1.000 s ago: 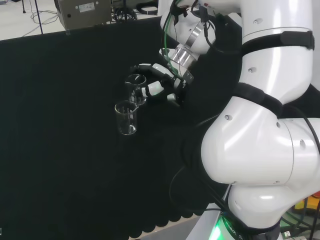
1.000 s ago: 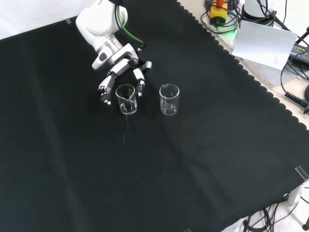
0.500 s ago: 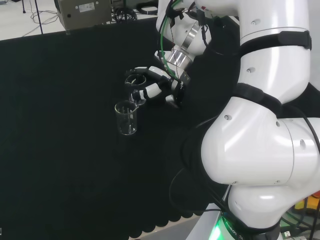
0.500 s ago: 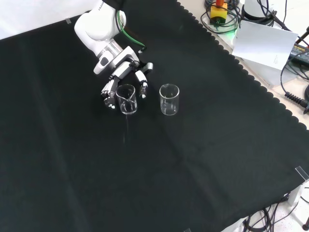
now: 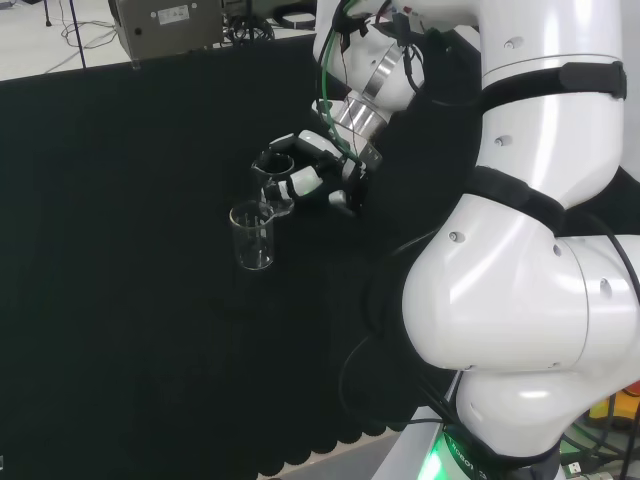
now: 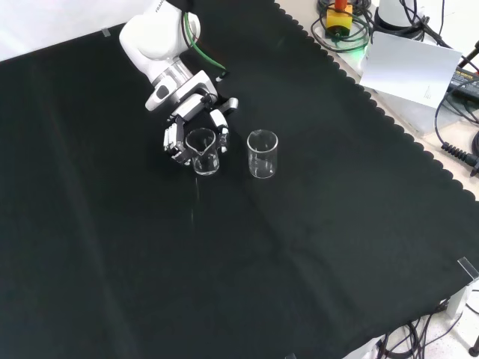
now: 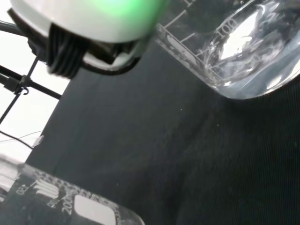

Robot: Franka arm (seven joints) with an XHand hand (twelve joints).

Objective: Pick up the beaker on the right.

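Note:
Two clear glass beakers stand on the black cloth. In the head view the hand (image 5: 318,178) has its fingers curled round the farther beaker (image 5: 272,176), with the nearer beaker (image 5: 252,236) just in front of it. In the front view the hand (image 6: 185,118) comes in from the top and closes on the left beaker (image 6: 205,152): fingers (image 6: 174,140) on one side, thumb on the other. The right beaker (image 6: 262,154) stands apart and untouched. The wrist view has the held beaker (image 7: 243,51) close up and the other beaker (image 7: 70,204) beyond. I cannot tell whether the held beaker is off the cloth.
The arm's big white links (image 5: 530,280) stand at the head view's right. A white sheet (image 6: 412,69) and cables (image 6: 344,22) lie beyond the cloth's scalloped edge (image 6: 389,123) in the front view. A grey box (image 5: 165,22) stands behind the cloth in the head view.
The fingers have closed round the beaker. In the front view the hand and that beaker have shifted slightly to the right, toward the other beaker, which has not moved.

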